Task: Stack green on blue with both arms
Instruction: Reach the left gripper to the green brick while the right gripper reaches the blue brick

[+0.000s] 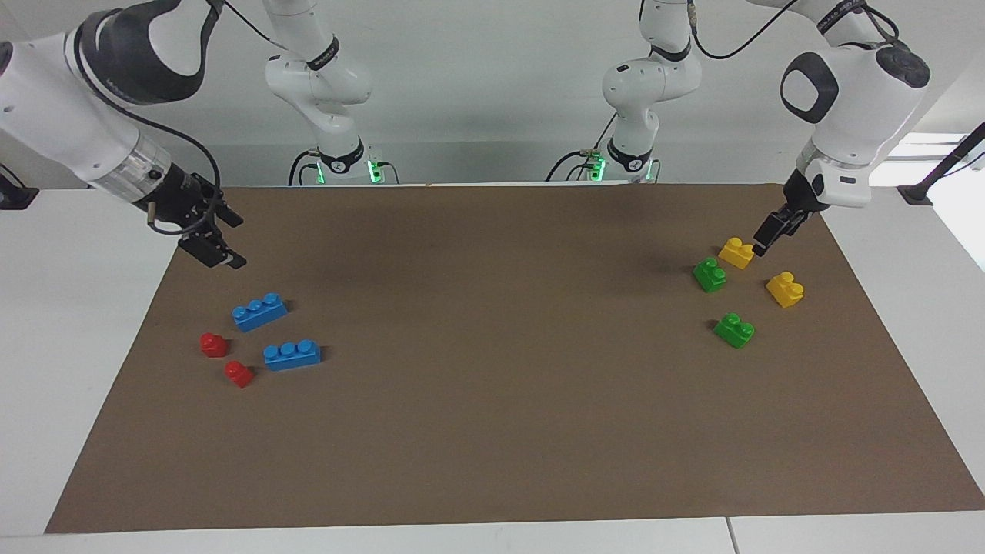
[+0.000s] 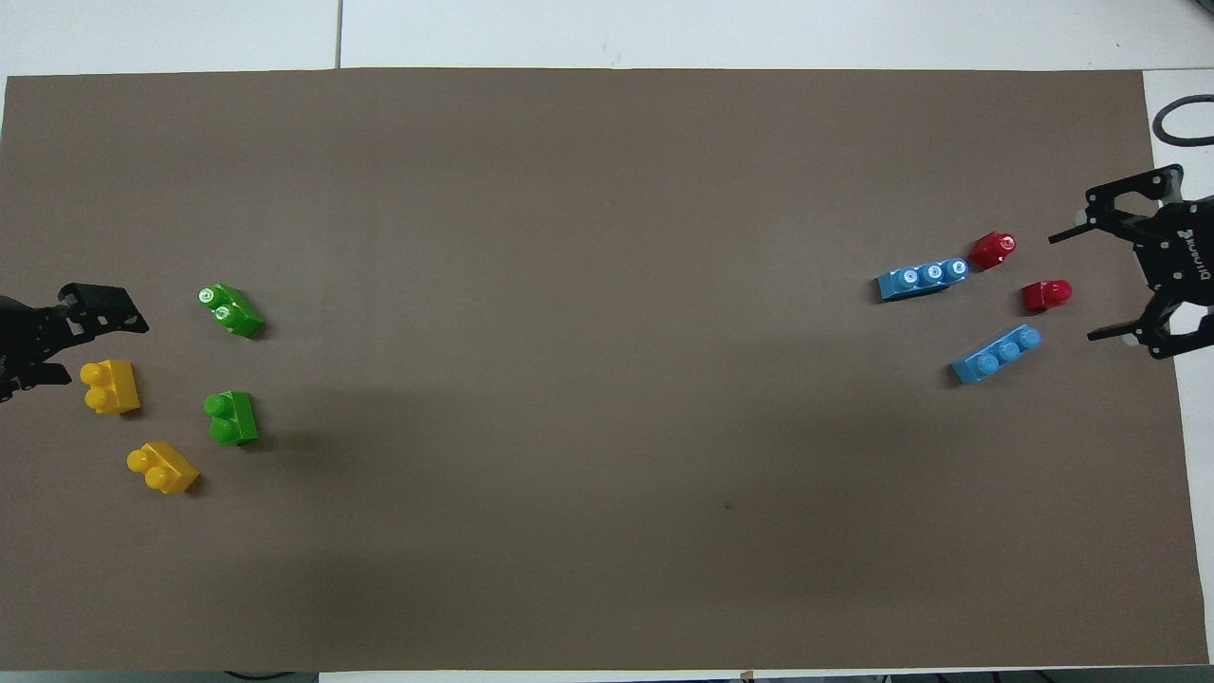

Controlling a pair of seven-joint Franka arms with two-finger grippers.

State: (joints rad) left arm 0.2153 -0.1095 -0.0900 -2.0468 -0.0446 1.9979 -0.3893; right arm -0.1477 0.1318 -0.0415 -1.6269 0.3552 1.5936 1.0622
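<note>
Bench: you see a white bench [image 1: 77,323] under a brown paper sheet [image 1: 492,385]; grey wall.
Bricks: small green plastic bricks [image 1: 709,274] lie at left arm's end, long blue plastic bricks [image 1: 259,312] at right's.
Left tool [image 1: 772,231]: over yellow plastic brick [image 1: 736,252], grip unclear.
Right tool [image 1: 219,237]: spread apart, holding nothing.

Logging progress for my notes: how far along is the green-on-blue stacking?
Nothing is stacked yet. Both green bricks sit at the left arm's end of the mat, both blue bricks at the right arm's end. Neither arm holds anything: the left gripper hangs by a yellow brick, and the right gripper is open over the mat near the blue pair. Picking, carrying and stacking all remain.
</note>
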